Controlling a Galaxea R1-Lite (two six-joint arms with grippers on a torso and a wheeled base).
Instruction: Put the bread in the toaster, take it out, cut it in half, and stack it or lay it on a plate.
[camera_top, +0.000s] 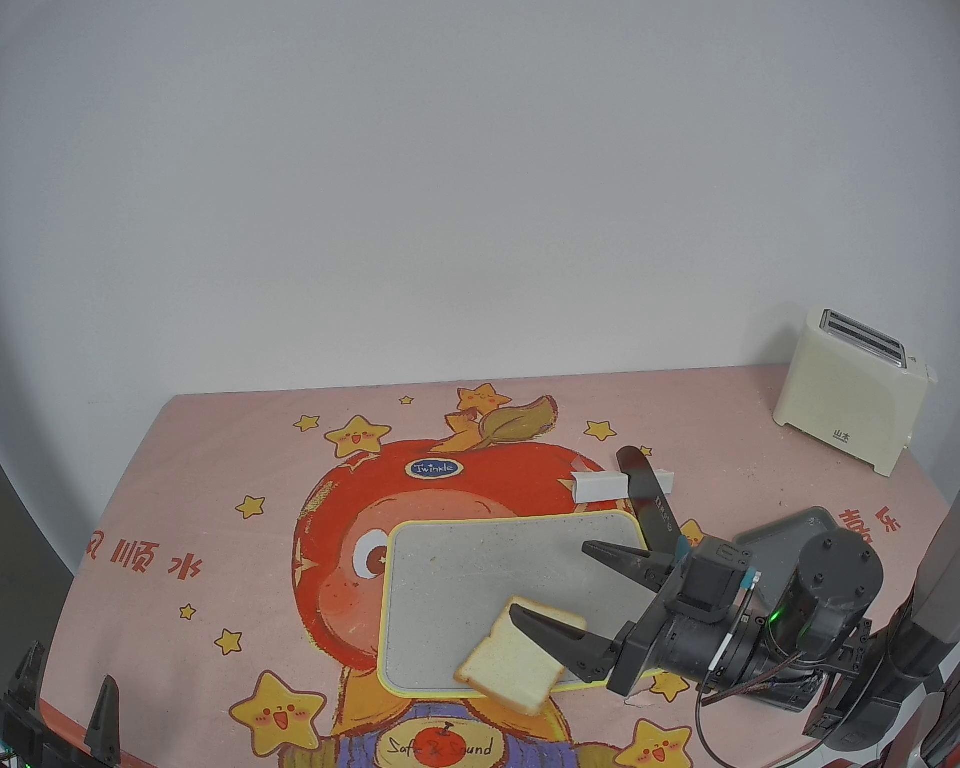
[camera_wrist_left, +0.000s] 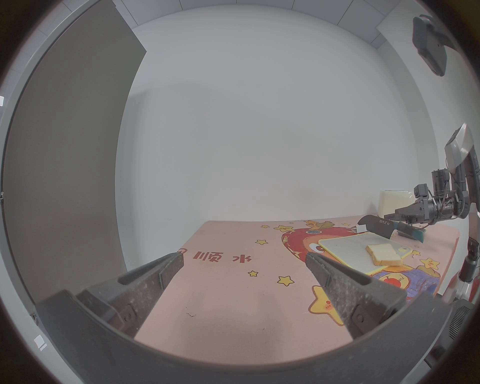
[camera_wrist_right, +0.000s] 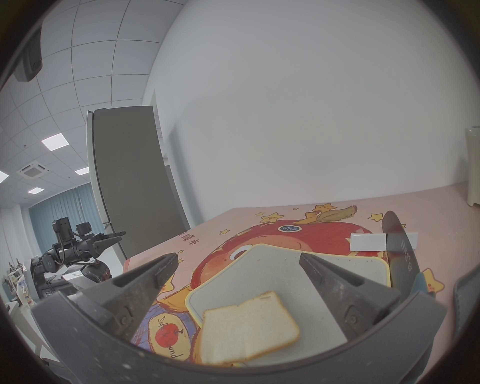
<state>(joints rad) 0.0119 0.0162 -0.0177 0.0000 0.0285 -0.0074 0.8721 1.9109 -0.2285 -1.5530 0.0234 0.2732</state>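
**On the cutting board (camera_top: 450, 575): bread (camera_top: 505, 668) whole and uncut, right gripper (camera_top: 548, 580) spread over it**

At the middle of the board's near edge lies the bread, flat, pale white with a thin tan crust and no browning to be seen. One corner overhangs the board's near edge onto the pink printed table (camera_top: 250, 450). From the left wrist view it looks thick; whether it is one slice or two stacked cannot be told.

The right gripper hangs low over the board's near right corner, fingers wide apart. In the head view its nearer finger crosses the slice; contact cannot be confirmed. The right wrist view shows the bread lying between and below the two fingers.

The left gripper (camera_wrist_left: 243, 257) is well apart, at the table's near left corner, fingers likewise spread with nothing between them. It is cut off by the head view's edge.

The knife (camera_top: 645, 495) lies past the board's far right corner, blade across a small white block (camera_top: 598, 487); its handle is hidden behind the right gripper. The grey plate (camera_top: 790, 530) is largely covered by the right arm. The toaster (camera_top: 852, 395) stands at the far right corner, slot contents not discernible
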